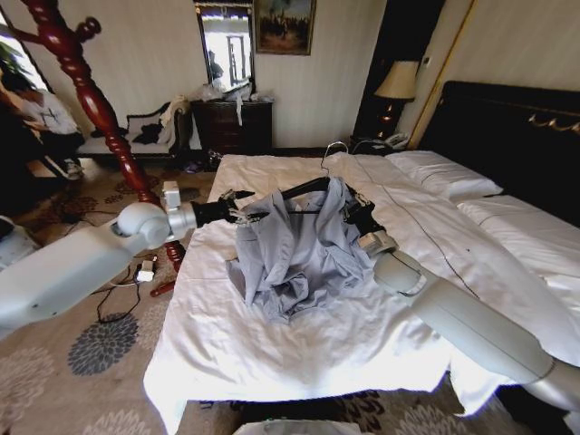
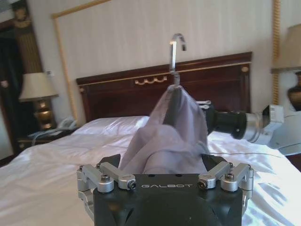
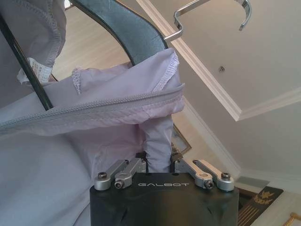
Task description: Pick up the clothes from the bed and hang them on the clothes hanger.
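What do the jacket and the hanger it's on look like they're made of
Jacket: thin woven fabric, light grey-blue, probably a cotton or synthetic blend; it drapes limply and shows stitched seams. Hanger: dark, smooth matte arm, plastic or coated wood, hard to tell. Its hook is shiny silver, apparently metal.

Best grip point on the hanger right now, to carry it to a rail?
Probably the neck just below the metal hook of the hanger, coming from above. The jacket covers both shoulders, and the right gripper pinches fabric there; the hook sticks up bare over the bed.
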### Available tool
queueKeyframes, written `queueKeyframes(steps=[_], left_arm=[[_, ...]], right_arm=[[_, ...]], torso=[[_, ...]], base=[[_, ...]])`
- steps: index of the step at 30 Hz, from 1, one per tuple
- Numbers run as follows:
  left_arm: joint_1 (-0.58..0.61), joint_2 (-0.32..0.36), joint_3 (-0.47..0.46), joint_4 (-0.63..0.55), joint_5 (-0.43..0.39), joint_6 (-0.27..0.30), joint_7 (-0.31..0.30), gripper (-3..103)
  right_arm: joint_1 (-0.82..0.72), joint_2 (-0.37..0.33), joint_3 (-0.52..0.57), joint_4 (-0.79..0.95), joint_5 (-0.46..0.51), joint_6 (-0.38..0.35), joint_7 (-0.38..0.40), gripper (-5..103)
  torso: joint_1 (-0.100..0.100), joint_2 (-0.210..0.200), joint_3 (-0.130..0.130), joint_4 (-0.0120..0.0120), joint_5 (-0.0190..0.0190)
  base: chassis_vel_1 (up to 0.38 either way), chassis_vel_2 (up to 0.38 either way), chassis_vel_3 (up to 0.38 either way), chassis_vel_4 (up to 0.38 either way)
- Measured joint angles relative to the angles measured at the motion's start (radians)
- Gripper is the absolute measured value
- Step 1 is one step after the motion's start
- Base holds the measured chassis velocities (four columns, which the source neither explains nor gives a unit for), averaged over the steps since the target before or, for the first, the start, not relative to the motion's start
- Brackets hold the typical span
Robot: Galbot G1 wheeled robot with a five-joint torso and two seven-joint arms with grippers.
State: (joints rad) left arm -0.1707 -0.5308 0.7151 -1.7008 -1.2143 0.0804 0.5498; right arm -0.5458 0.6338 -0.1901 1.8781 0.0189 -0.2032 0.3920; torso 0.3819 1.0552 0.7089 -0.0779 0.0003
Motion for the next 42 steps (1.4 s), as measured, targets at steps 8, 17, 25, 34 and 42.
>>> queueKeyframes(steps=[8,17,25,34,42], left_arm=[[-0.126,-0.052,0.179,0.044,0.006,-0.013,0.051,94],[-0.252,-0.12,0.294,0.087,-0.002,-0.013,0.085,60],[-0.305,-0.175,0.325,0.126,-0.023,-0.019,0.1,34],[-0.34,-0.189,0.352,0.129,-0.044,-0.019,0.108,30],[-0.358,-0.205,0.373,0.138,-0.054,-0.016,0.113,43]], right_arm=[[0.03,0.008,-0.014,-0.01,-0.049,0.016,-0.008,20],[0.016,-0.008,0.0,-0.003,-0.105,0.037,-0.012,20],[-0.002,-0.016,0.005,0.013,-0.13,0.048,-0.019,21],[0.001,-0.009,-0.001,0.013,-0.164,0.054,-0.033,20],[0.0,-0.003,-0.013,0.013,-0.204,0.061,-0.047,20]], torso=[[0.0,0.0,0.0,0.0003,-0.0008],[0.0,0.0,0.0,-0.0001,-0.0002],[0.0,0.0,0.0,-0.0002,-0.0002],[0.0,0.0,0.0,0.0003,-0.0004],[0.0,0.0,0.0,0.0,-0.0004]], base=[[0.0,0.0,0.0,0.0],[0.0,0.0,0.0,0.0],[0.0,0.0,0.0,0.0],[0.0,0.0,0.0,0.0],[0.0,0.0,0.0,0.0]])
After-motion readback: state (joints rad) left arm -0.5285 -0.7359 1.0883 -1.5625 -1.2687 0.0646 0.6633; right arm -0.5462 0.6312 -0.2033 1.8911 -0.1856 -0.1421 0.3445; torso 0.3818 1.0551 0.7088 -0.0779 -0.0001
